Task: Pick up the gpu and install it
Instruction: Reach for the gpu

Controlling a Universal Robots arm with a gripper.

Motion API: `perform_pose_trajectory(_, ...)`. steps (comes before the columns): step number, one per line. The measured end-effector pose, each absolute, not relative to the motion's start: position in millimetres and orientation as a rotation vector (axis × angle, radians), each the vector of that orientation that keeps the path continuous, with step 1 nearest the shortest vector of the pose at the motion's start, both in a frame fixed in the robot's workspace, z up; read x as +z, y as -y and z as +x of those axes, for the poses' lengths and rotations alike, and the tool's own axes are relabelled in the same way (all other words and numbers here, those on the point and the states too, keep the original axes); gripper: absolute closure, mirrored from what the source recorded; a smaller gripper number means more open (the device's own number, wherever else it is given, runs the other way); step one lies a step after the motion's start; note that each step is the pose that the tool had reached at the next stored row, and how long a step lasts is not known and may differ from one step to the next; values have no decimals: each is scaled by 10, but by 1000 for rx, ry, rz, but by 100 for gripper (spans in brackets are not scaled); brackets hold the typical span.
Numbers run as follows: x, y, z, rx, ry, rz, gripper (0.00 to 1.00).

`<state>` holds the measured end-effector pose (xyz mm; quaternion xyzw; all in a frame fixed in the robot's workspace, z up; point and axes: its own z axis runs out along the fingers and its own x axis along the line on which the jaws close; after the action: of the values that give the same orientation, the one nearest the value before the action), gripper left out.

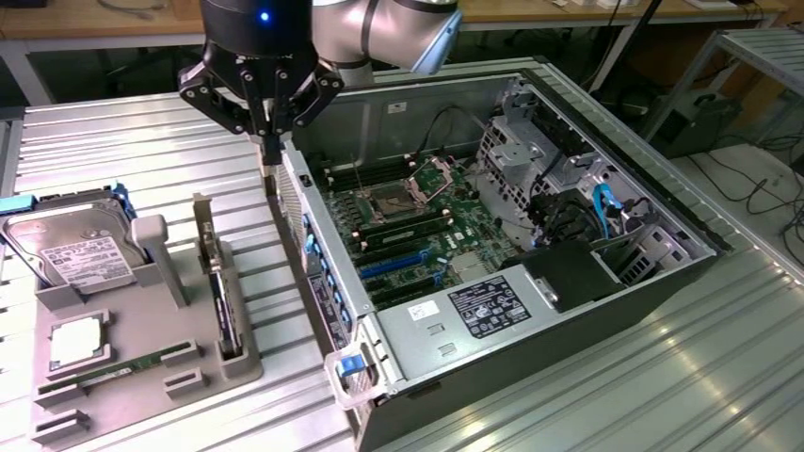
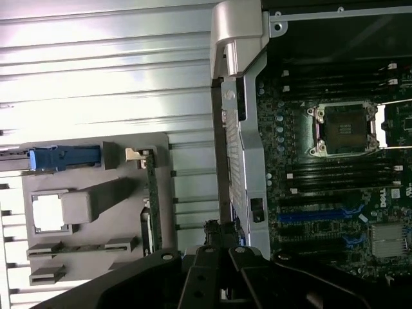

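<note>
Nearest, one tray [image 1: 138, 400] is noted, bearing one RAM stick [image 1: 120, 369], one hard drive [image 1: 75, 259] and one gpu [image 1: 228, 306], stood on edge at the case-side rim. The gpu is judged light, stiff and fragile, and best pinched along its bare top edge. Beyond, one case [image 1: 540, 377] lies open. Over its wall the gripper [image 1: 267, 155] is held pressed together, empty.

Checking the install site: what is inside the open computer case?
Inside the case lie the motherboard, its CPU socket, blue expansion slots and a labelled power supply. A black shroud covers whatever sits beneath it.
</note>
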<state>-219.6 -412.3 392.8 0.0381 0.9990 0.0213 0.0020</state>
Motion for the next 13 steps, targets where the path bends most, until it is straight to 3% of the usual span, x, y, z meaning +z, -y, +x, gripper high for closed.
perform_pose_trajectory(13,3923,4215,-2358,67,-3134,120,89)
